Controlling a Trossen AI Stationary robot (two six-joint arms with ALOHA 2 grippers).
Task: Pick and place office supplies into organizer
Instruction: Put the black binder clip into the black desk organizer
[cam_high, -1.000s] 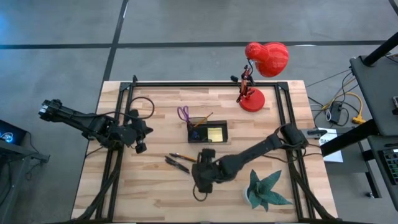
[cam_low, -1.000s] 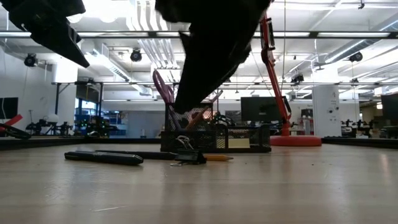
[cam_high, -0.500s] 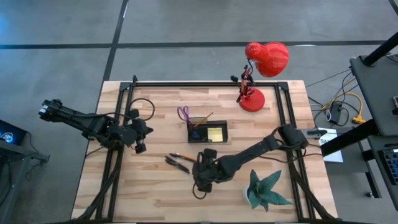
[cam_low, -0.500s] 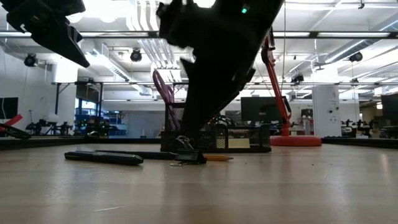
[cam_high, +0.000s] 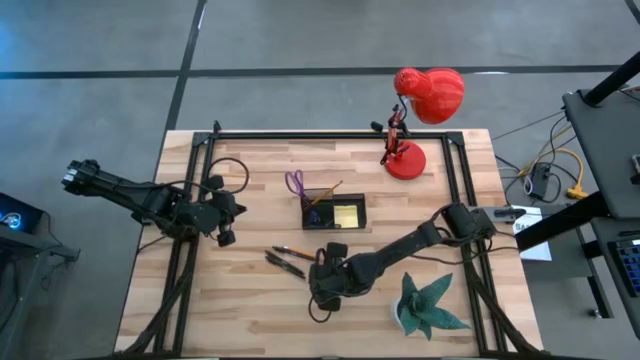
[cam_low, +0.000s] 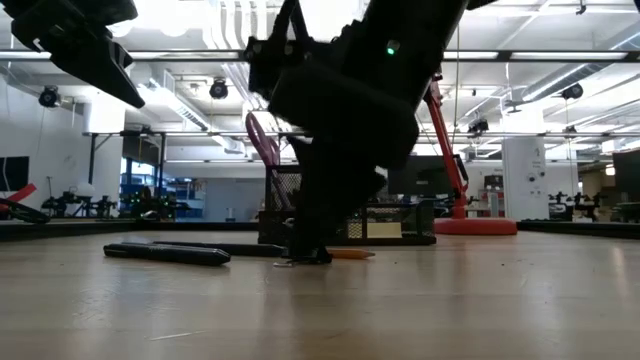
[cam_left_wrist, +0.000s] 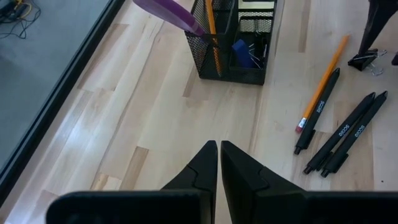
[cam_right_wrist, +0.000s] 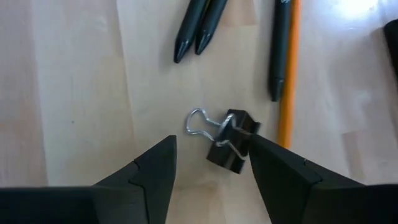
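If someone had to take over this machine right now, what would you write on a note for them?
Right gripper: open, low over the table, fingers on either side of a black binder clip.
Left gripper: shut, empty, waiting left of the organizer.
Done: scissors, an orange pencil and the yellow sticky pad are in the organizer.
Left: the clip, three dark pens and another orange pencil on the table.

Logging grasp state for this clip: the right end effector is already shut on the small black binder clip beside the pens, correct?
Not quite. The right end effector is open, its fingers straddling the small black binder clip lying on the table beside the pens; the right wrist view shows it.
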